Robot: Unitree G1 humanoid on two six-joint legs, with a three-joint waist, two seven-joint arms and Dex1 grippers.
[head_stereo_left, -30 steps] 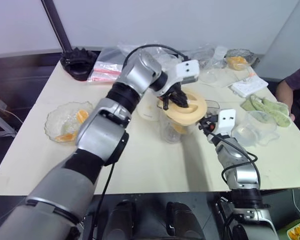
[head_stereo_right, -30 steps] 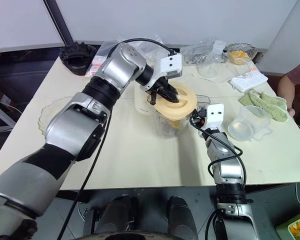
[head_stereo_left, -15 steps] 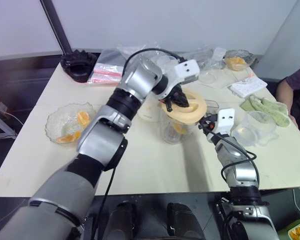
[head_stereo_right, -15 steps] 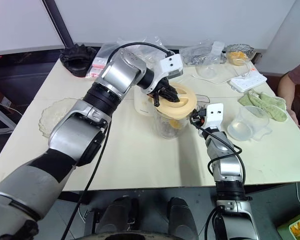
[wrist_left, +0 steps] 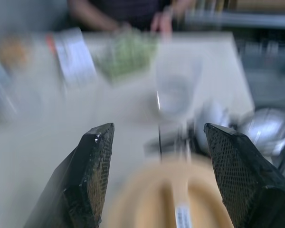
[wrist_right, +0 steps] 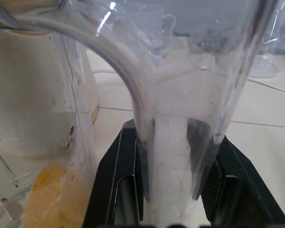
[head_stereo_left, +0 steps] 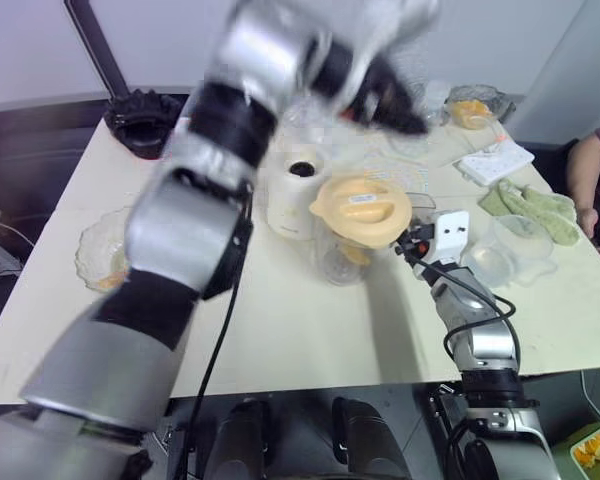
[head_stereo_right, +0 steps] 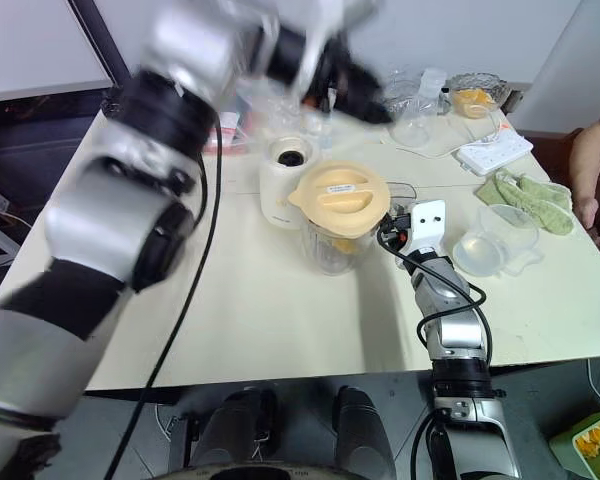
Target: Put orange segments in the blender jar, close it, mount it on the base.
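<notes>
Pale-orange plastic caps the blender jar point(head_stereo_right: 332, 232): the round lid point(head_stereo_right: 337, 196) sits flat on its rim, and the jar stands on the cream table point(head_stereo_right: 280, 320) near the middle. Through the clear wall, orange segments point(wrist_right: 52, 197) lie at the bottom. Just beside the jar, at about ten o'clock from it, stands the base point(head_stereo_right: 283, 180), its dark socket facing up and nothing on it. The right gripper point(wrist_right: 173, 156) reaches in from about four o'clock of the jar, and its two black fingers are clamped on the jar's clear side handle point(wrist_right: 173, 118), one on each side of it. The left gripper point(wrist_left: 159, 171) hangs in the air above the lid, its fingers point(wrist_left: 92, 166) spread wide apart with nothing between them, clear of the lid. At about nine o'clock of the jar, near the table's edge, a glass bowl point(head_stereo_left: 100, 255) holds more orange pieces. A clear measuring cup point(head_stereo_right: 495, 242) stands at about three o'clock, with a green cloth point(head_stereo_right: 525, 190) beyond it. A person's arm point(head_stereo_right: 585, 170) shows at the table's far right side.
</notes>
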